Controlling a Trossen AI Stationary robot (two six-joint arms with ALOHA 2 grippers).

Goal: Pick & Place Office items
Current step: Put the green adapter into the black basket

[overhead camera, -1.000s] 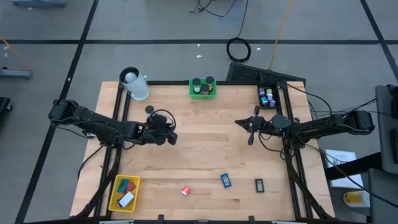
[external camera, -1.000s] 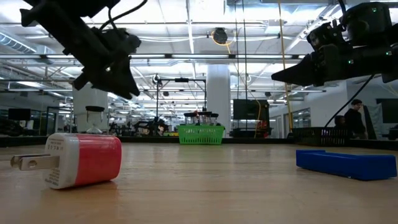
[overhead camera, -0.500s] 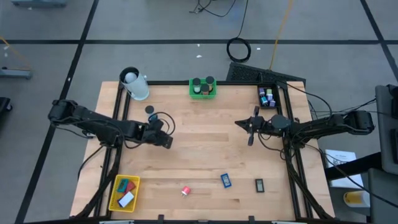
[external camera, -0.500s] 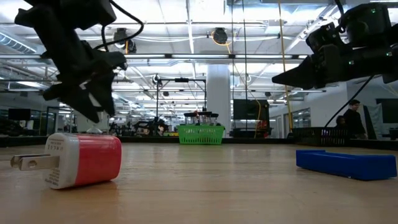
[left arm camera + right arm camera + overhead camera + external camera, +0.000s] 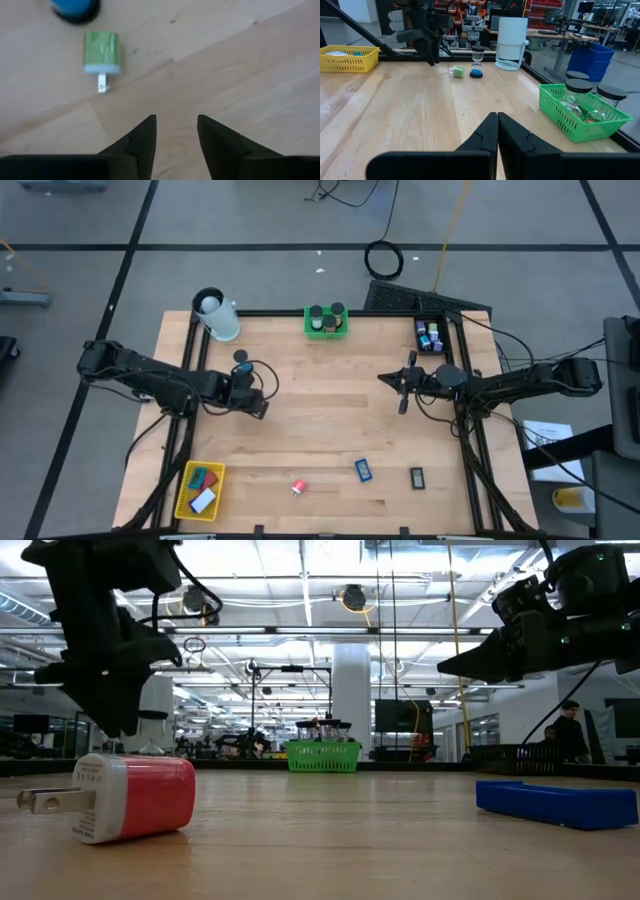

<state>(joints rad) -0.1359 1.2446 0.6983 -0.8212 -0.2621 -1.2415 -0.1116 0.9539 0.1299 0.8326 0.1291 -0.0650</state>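
Observation:
My left gripper (image 5: 256, 398) hangs open and empty over the table's left middle. In its wrist view the fingers (image 5: 176, 135) point down at bare wood, short of a small green plug charger (image 5: 101, 52) that lies flat. My right gripper (image 5: 401, 386) is shut and empty, held above the table's right middle; it also shows in the right wrist view (image 5: 497, 131). A red-and-white charger (image 5: 298, 487), a blue block (image 5: 363, 470) and a small dark piece (image 5: 417, 476) lie flat near the table's near edge.
A yellow basket (image 5: 200, 488) holding small blocks sits at the near left. A green basket (image 5: 326, 321) with black-capped jars stands at the far middle, a black bin (image 5: 430, 335) at the far right, and a white cylinder (image 5: 215, 315) at the far left. A small hourglass (image 5: 476, 62) stands beside the green charger.
My left gripper has drawn back toward the table's left edge and come down, turning as it went. My right gripper has kept still.

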